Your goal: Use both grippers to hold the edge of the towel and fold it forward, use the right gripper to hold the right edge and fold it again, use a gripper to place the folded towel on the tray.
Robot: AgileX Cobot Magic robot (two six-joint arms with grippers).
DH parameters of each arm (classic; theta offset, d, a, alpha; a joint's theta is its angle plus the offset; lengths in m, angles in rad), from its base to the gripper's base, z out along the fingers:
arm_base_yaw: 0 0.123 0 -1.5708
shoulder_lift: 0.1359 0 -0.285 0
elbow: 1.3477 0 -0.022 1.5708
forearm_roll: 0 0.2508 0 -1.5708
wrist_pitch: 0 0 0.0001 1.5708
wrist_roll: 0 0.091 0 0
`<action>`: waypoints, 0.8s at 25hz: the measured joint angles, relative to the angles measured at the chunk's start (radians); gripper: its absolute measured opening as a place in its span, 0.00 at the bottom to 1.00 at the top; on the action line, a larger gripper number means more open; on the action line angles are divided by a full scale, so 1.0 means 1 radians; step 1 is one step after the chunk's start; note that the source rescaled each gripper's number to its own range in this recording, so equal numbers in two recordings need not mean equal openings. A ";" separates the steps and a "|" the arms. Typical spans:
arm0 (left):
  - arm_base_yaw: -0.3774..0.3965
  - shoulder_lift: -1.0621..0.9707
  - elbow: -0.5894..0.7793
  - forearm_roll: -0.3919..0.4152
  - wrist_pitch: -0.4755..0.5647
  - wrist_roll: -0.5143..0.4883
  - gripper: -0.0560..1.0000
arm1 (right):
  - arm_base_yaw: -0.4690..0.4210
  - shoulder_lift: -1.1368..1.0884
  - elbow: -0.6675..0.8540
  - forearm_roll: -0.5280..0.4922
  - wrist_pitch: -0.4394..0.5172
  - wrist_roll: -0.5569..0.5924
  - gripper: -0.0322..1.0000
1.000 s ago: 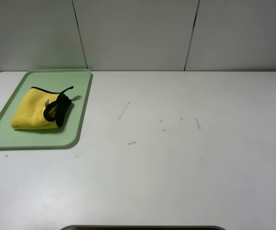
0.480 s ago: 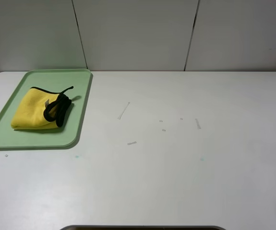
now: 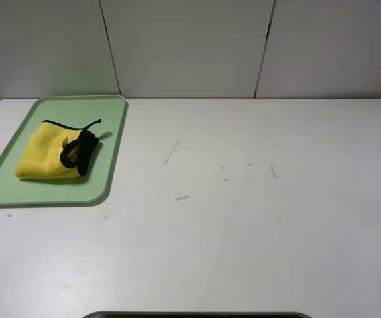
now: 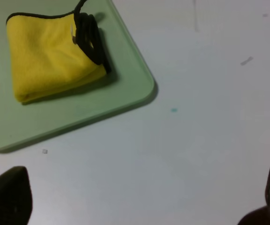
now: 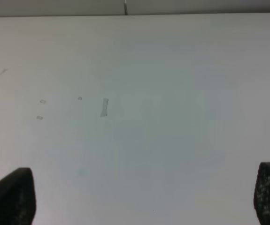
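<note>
Folded plush yellow towel (image 3: 52, 151) w/ black binding edge (image 3: 77, 154) bunched on its right side lies on pale green rectangular plastic tray (image 3: 18, 192), upper left of the high frame, on white table (image 3: 243, 232). Left gripper (image 4: 139, 201) jaws wide apart, holding nothing, over bare table near tray corner. Right gripper (image 5: 144, 199) jaws also wide apart, empty, above small tape scraps (image 5: 104, 107).

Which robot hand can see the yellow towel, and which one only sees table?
The left end effector looks at the towel folded on the tray. The right end effector sees only bare white table.
</note>
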 joint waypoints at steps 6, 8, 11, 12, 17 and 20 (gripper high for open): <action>-0.007 0.000 0.000 0.004 -0.003 0.000 1.00 | 0.000 0.000 0.000 0.000 0.000 0.000 1.00; -0.007 0.000 0.000 0.004 -0.003 0.000 1.00 | 0.000 0.000 0.000 0.000 0.000 0.000 1.00; -0.007 0.000 0.000 0.004 -0.003 0.000 1.00 | 0.000 0.000 0.000 0.000 0.000 0.000 1.00; -0.007 0.000 0.000 0.004 -0.003 0.000 1.00 | 0.000 0.000 0.000 0.000 0.000 0.000 1.00; -0.007 0.000 0.000 0.004 -0.003 0.000 1.00 | 0.000 0.000 0.000 0.000 0.000 0.000 1.00; -0.007 0.000 0.000 0.004 -0.003 0.000 1.00 | 0.000 0.000 0.000 0.000 0.000 0.000 1.00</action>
